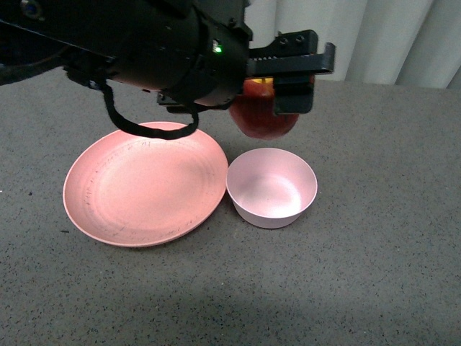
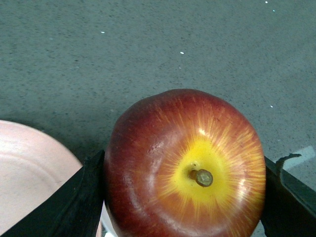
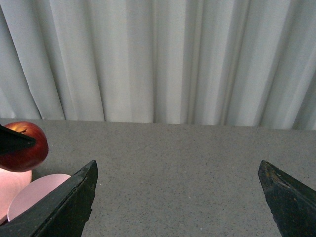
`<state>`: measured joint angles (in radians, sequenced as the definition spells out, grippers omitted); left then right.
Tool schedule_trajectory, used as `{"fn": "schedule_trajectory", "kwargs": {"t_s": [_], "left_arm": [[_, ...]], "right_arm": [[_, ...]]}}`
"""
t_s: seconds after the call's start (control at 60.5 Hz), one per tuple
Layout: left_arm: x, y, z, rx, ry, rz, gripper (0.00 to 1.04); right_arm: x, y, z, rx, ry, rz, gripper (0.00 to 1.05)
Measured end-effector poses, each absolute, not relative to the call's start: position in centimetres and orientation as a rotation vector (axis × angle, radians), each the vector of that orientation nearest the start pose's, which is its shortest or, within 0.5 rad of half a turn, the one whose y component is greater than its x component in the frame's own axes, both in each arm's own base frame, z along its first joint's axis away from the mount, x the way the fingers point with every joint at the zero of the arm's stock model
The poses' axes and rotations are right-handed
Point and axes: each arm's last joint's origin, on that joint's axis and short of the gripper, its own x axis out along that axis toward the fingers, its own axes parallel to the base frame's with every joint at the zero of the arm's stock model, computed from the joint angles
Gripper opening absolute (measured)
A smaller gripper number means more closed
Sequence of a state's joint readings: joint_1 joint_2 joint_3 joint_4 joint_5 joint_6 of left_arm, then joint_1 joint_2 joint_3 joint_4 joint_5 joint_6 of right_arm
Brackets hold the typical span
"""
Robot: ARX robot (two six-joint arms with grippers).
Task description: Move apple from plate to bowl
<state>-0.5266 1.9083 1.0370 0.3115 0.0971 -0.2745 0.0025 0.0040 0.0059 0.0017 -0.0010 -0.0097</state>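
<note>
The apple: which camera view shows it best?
The left wrist view. There the apple fills much of the picture, with its stem and yellow patch plain, held by the left hand. The front view shows mostly its lower part, behind that hand. The right wrist view shows it small at the edge, partly cut off.

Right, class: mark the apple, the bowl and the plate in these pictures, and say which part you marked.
apple (image 2: 168, 158): left wrist view, streaked skin beside the stem.
bowl (image 1: 268, 216): front view, near outer wall.
plate (image 1: 144, 184): front view, bare middle of its floor.
</note>
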Motion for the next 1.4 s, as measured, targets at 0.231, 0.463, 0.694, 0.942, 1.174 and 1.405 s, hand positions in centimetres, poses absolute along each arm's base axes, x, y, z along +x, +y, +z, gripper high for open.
{"fn": "schedule_trajectory", "kwargs": {"t_s": [0.231,0.463,0.694,0.942,1.174,1.405], "left_arm": [[33.1,-22.1,12.5,-0.101,0.716,-0.553,0.75],[33.2,-22.1,10.2,-0.086,0.755,-0.528,0.75],[33.3,-22.0,8.4,-0.067,0.778,-0.516,0.75],[33.3,-21.9,7.3,-0.054,0.794,-0.502,0.74],[33.4,-21.8,6.5,-0.030,0.802,-0.486,0.74],[33.5,-21.6,7.0,-0.034,0.788,-0.493,1.00]], "right_arm": [[9.8,0.0,16.5,-0.010,-0.004,0.003,0.95],[9.8,0.0,16.5,-0.010,-0.004,0.004,0.95],[9.8,0.0,16.5,-0.010,-0.004,0.003,0.95],[9.8,0.0,16.5,-0.010,-0.004,0.003,0.95],[9.8,0.0,16.5,-0.010,-0.004,0.003,0.95],[9.8,0.0,16.5,-0.010,-0.004,0.003,0.95]]}}
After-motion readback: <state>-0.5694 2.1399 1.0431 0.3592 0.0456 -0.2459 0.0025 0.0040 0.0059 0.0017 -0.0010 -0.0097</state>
